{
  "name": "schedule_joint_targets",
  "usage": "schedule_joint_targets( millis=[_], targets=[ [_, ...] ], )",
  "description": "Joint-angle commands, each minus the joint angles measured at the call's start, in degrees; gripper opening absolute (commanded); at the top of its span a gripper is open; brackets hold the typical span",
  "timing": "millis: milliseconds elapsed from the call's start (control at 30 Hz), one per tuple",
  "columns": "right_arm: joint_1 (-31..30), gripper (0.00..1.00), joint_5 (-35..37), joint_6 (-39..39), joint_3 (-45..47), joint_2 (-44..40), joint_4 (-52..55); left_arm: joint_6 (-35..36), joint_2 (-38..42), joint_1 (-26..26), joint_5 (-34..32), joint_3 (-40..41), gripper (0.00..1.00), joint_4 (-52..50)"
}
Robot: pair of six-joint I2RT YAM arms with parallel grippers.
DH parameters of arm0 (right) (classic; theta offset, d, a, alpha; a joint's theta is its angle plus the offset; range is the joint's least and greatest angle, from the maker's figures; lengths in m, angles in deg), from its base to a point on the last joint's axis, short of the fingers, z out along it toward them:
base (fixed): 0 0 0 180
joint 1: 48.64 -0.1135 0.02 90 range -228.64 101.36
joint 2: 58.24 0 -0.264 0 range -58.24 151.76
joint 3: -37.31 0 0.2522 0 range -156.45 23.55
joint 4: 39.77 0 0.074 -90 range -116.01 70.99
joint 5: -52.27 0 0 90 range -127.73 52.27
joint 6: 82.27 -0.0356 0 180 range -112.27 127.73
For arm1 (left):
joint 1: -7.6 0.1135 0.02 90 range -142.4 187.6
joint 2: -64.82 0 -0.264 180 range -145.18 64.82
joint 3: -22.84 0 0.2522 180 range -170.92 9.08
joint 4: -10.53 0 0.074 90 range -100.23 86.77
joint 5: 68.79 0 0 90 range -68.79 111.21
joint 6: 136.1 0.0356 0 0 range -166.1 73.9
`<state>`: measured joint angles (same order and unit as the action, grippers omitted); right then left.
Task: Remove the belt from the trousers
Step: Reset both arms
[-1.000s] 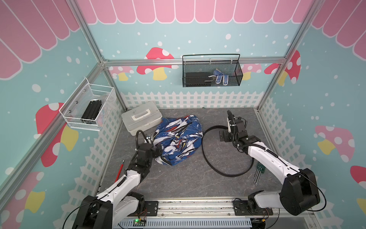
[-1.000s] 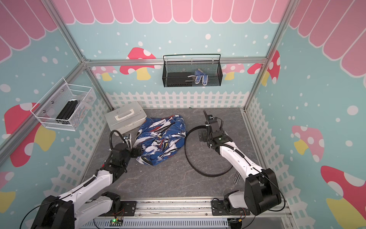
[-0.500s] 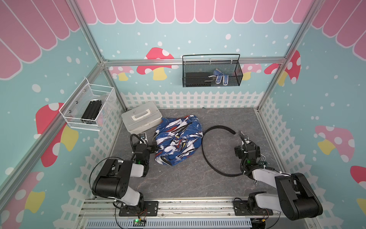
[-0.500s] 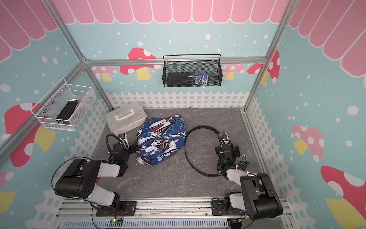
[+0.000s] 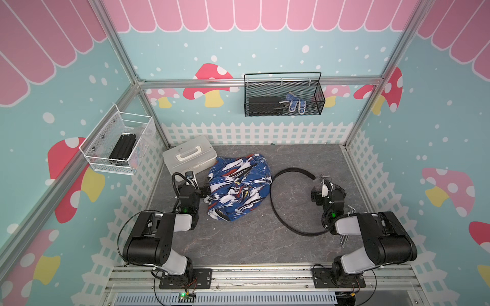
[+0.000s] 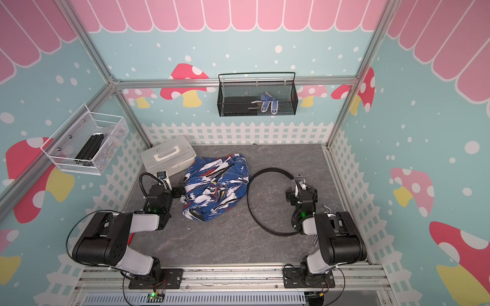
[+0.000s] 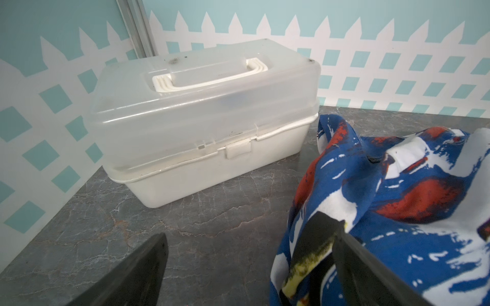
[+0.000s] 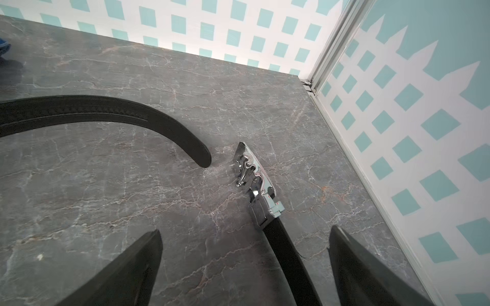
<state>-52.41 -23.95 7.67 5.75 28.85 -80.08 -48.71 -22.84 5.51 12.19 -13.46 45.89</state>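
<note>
Left fingers (image 7: 132,278) apart, perhaps brushing trousers (image 5: 238,190) | right fingers (image 8: 124,273) apart, empty | belt (image 8: 106,109) loose beside trousers

One white box (image 5: 189,156). Just beside it lies one pair of trousers (image 5: 238,189). Beyond those, farther from the box, lies one belt (image 8: 79,108) with one silver buckle (image 8: 257,181). Two baskets hang higher than the box (one black mesh basket (image 5: 265,110), one white wire basket (image 5: 111,165)). Two robot arms: left arm (image 5: 156,238) nearer the box, right arm (image 5: 379,238) farther.

belt (image 5: 275,209) right of trousers (image 5: 238,190)
</note>
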Motion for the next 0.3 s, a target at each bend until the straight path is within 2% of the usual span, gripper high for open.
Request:
schedule_joint_targets(
  millis=[0, 133, 267],
  targets=[
    [0.19, 0.99, -1.27, 0.21, -0.15, 0.01, -3.38, -0.20, -0.25, 0.31, -0.69, -0.37, 0.99, 0.39],
    [1.78, 0.99, -4.98, -0.59, -1.79, 0.10, -0.25, -0.21, -0.22, 0.33, -0.69, -0.47, 0.99, 0.13],
    [2.02, 0.99, -5.22, -0.48, -1.07, -0.47, -0.75, -0.24, -0.12, 0.29, -0.72, -0.48, 0.99, -0.05]
  ],
)
